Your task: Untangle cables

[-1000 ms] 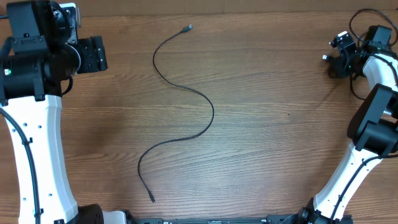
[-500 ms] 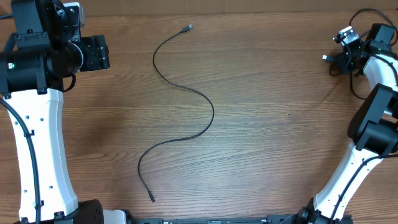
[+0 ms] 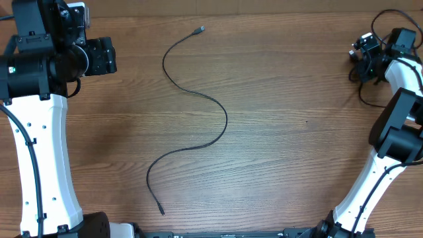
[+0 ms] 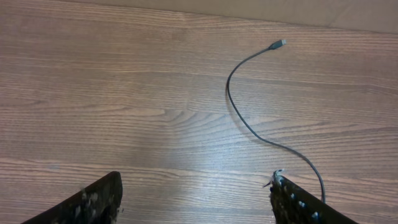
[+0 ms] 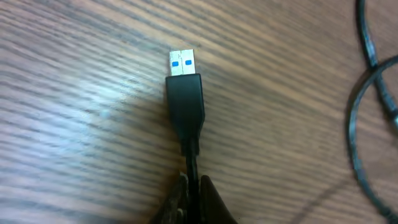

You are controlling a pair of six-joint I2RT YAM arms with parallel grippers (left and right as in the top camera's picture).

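Wood-grain table (image 3: 284, 132). Loose cable (image 3: 227, 119) snakes mid-table, apart from left gripper (image 4: 196, 194) — fingers spread, empty. Right gripper (image 5: 193, 190) clenched on USB cord (image 5: 185, 102) — far corner.

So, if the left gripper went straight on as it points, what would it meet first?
Probably bare table: the cable lies off to the side of the left gripper. Depth unclear.

Open table (image 3: 291, 152) flanking sprawled cable (image 3: 227, 120)

The first cable (image 3: 226, 119) snakes from the counter's (image 3: 297, 165) far middle toward its near edge; the second cable (image 5: 185, 99) lies at the far right corner.
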